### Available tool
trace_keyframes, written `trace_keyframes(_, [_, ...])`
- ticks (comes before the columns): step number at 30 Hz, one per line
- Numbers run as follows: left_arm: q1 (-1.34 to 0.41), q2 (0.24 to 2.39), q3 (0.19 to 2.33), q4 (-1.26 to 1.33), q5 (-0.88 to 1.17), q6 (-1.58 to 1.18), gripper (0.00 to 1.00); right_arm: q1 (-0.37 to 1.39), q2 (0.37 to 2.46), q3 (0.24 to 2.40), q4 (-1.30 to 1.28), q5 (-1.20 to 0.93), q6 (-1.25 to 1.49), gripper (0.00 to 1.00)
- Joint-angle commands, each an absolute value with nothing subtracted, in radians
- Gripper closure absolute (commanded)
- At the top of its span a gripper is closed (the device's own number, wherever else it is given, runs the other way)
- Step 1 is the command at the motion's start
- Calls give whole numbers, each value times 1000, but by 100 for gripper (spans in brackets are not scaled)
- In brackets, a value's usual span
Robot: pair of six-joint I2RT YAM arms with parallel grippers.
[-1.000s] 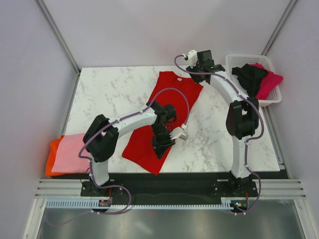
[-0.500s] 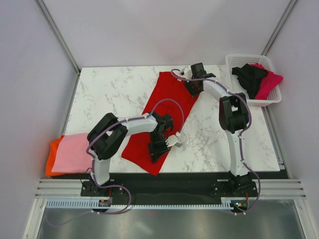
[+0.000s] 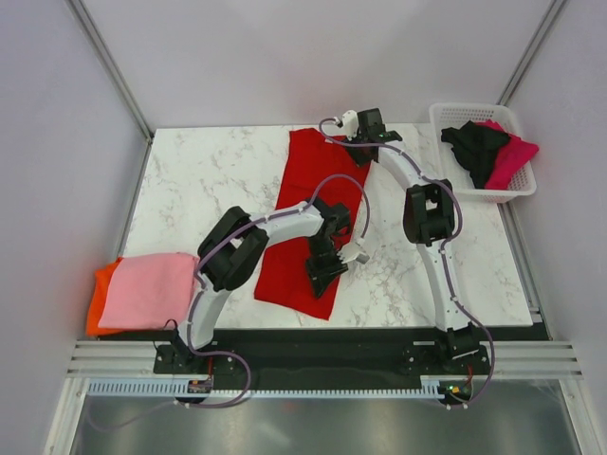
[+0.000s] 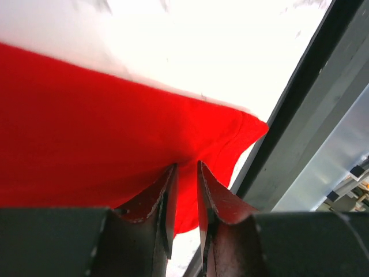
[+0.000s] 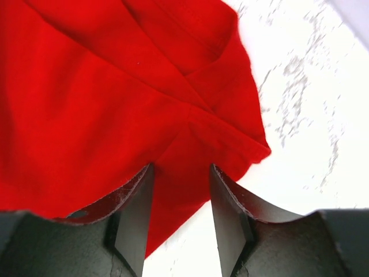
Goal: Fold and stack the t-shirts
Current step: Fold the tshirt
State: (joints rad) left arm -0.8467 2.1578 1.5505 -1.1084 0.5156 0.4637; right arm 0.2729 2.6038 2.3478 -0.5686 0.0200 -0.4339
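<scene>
Where the red t-shirt (image 3: 318, 171) lies: mid-table on the marble table (image 3: 209, 180), laid out as a long narrow strip
Long axis: runs from the far edge to the near edge, with the near end swung a little to the left
Left gripper (image 4: 186, 166): at the strip's right-hand long edge, close to the near end; jaws all but closed, red cloth lying flat beneath the tips
Right gripper (image 5: 182, 167): at the far right-hand corner of the strip; jaws part-way apart with flat cloth showing between them, nothing clamped; whether the tips press on the cloth cannot be told
Bearing from claws: both sit on the same long edge, and the body of the shirt lies to the left of each
Nearer arm: left arm for the near end, right arm for the far end
Step in hand (judged): a lengthwise fold or squaring-up, the right edge being the one to carry leftward across the axis
Stack: pink t-shirt (image 3: 147, 287) folded on top of an orange t-shirt (image 3: 98, 284) at the near left corner, well apart from the red one
Waiting: black t-shirt (image 3: 474, 142) and magenta t-shirt (image 3: 512, 156) in the white basket (image 3: 455, 114), far right
Risk (judged): with neither end gripped, the far corner may lag and skew the fold
</scene>
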Motion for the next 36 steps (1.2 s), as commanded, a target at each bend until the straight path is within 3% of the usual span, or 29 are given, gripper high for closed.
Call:
trace_keyframes(1, [-865,2244,1641,-1012,506,465,71,272,2678,2399,-540,23,-451,47])
trace_keyframes(7, [-893,2310,1785,-1052,543,440,71,281,2697,2427,-437,2,-423,42])
trace_keyframes(15, [-936,2310,1809,-1060,554,426,70,290,2715,2457,-376,-34,-390,39])
trace_keyframes(20, [-942,2111,1760,-1069,485,402,70,276,2573,2435,-379,15,-345,39])
trace_keyframes(24, [-934,1803,1766,-1107,344,361,55,239,2299,2203,-273,15,-258,38])
trace_keyframes(28, [-847,1658,1747,-1098,214,234,45,221,2005,1897,-175,-32,-114,37])
trace_keyframes(29, [-816,1646,1743,-1101,219,186,45,222,1912,1794,-190,-46,-80,37])
trace_keyframes(33, [-608,1566,1540,-1049,381,-97,29,216,1729,1553,-314,-207,76,37])
trace_keyframes(36, [-444,1508,1399,-942,481,-254,39,212,1620,1292,-377,-436,150,40])
